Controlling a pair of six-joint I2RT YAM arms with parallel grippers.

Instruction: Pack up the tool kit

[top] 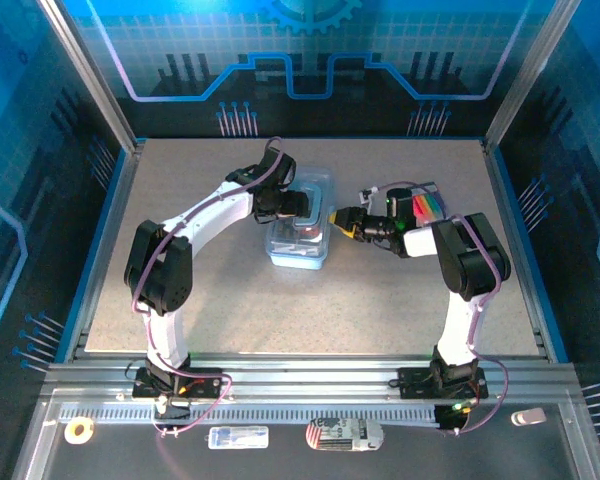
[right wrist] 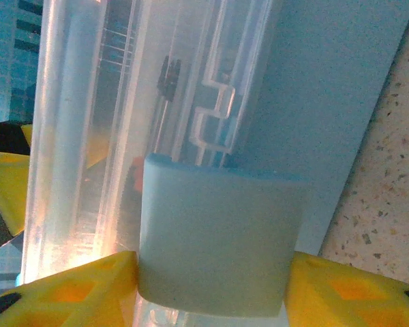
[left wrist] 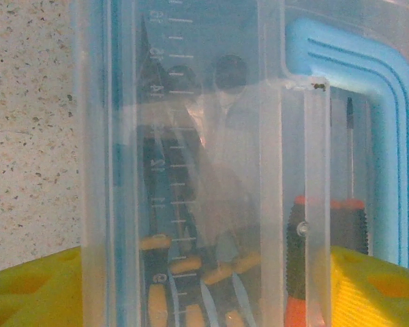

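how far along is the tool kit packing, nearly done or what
Late stage, it seems. Done: pliers and a screwdriver lie inside the clear box, apparently lidded. In hand: the right gripper straddles the blue latch; the left gripper straddles the box's other side. Left: confirming the latches are shut, which I cannot tell; a colourful case sits outside.

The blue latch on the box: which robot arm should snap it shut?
Probably the right. Its right gripper already straddles the blue latch on the clear box; the left gripper is above the lid.
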